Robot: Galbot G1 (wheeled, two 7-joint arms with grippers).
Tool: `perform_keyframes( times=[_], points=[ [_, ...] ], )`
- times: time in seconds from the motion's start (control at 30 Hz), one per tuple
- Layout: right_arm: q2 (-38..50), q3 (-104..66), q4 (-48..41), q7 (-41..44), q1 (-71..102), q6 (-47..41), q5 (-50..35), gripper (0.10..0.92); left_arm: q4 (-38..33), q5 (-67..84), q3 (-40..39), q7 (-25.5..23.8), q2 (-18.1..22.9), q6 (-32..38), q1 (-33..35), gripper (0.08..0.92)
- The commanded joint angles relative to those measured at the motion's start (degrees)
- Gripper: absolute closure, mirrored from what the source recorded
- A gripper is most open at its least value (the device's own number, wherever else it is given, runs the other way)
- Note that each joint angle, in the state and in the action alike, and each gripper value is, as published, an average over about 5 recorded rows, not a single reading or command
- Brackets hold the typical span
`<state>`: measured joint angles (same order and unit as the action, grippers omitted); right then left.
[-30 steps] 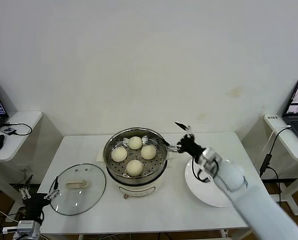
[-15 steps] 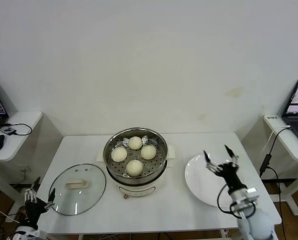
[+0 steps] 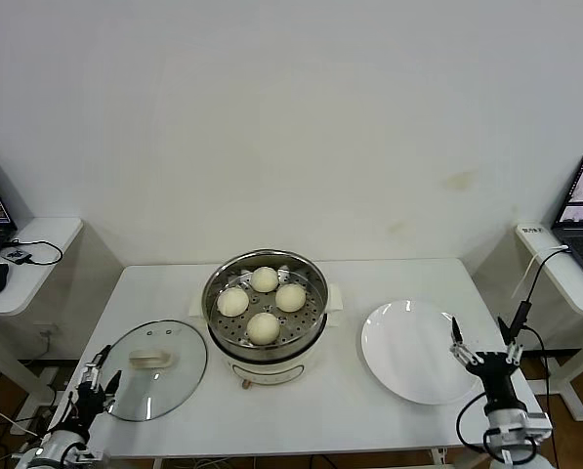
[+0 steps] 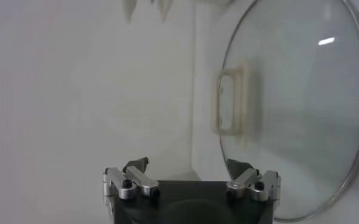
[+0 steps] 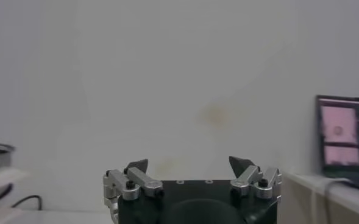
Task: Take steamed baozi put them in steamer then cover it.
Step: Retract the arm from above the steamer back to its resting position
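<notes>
- Since the earlier frame, the right gripper [image 3: 484,354] is sitting much farther to the right and front: it was reaching at the steamer's right rim and is now pulled off the right front edge of the white table [image 3: 301,420], fingers spread and empty. The left gripper [image 3: 95,379] is now lower at the left front corner, also spread wide and holding nothing.
- Just beside the left gripper, the round clear glass cover [image 3: 153,368] with steel rim and cream-white bar handle [image 4: 233,102] is lying flat near the table's left front edge, close beside the pot.
- The four smooth cream-white steamed baozi [image 3: 263,326] are resting on the perforated tray of the shiny round steel steamer [image 3: 265,308] at the table's middle.
- The flat white plate [image 3: 413,350] is lying bare toward the right front edge.
- Risk, as I judge it: only the covering is remaining. The handle is lying low against glass, so a skewed pinch could slip; the lid could swing, strike the steamer's rim or seat crooked on it.
</notes>
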<state>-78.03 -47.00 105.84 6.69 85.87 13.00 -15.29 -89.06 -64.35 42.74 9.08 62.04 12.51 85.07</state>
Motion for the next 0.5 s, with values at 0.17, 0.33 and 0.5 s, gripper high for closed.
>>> perform_keyframes(
  times=[0.17,0.33,0.5],
  points=[
    [-2.4,-3.0,0.4,-0.8,3.5,1.6,0.4,0.203,0.2,-4.7,-3.0,-0.8,0.5,0.2,-3.0,0.177],
    [-2.8,-3.0,0.2,-0.7,3.8,1.8,0.8,0.203,0.0,-3.8,-3.8,-1.2,0.7,0.0,-4.1,0.177],
    [-3.2,-2.8,0.0,-0.5,4.0,2.0,1.0,0.202,1.0,-3.7,-4.6,-1.4,1.1,-0.1,-5.8,0.177]
  ],
)
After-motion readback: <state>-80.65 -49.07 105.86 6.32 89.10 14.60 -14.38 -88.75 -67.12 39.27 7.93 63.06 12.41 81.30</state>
